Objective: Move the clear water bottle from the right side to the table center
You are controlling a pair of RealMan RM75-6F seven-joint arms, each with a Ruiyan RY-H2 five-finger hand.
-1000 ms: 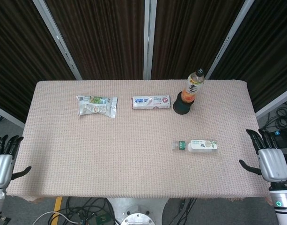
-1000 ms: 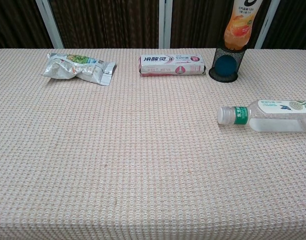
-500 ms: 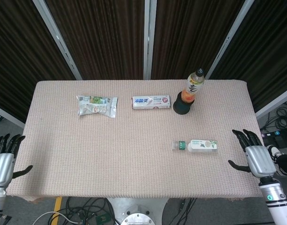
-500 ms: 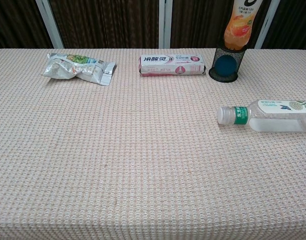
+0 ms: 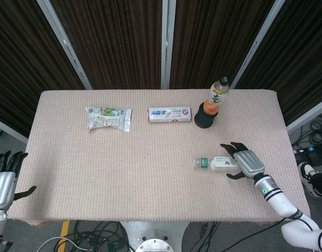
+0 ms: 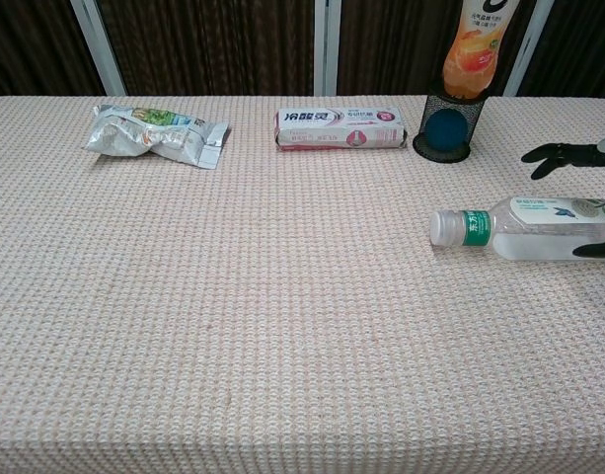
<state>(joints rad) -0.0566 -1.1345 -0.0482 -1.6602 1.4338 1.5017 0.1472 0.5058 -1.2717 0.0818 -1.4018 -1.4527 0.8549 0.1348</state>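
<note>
The clear water bottle (image 5: 217, 163) (image 6: 527, 229) lies on its side on the right part of the table, white cap pointing left, green band behind the cap. My right hand (image 5: 243, 160) (image 6: 576, 178) hovers over the bottle's base end with fingers spread, dark fingertips (image 6: 545, 154) beyond the bottle and the thumb on the near side. I see no grip on the bottle. My left hand (image 5: 3, 177) hangs open off the table's left front corner, far from the bottle.
A crumpled snack packet (image 5: 108, 117) lies at the back left. A toothpaste box (image 5: 169, 114) lies at the back centre. An orange drink bottle (image 5: 217, 95) stands in a black mesh cup (image 5: 205, 117) behind the water bottle.
My right hand has swept left from beyond the table's right edge to over the bottle's base end, now showing in the chest view. The bottle and the left hand have not moved.
</note>
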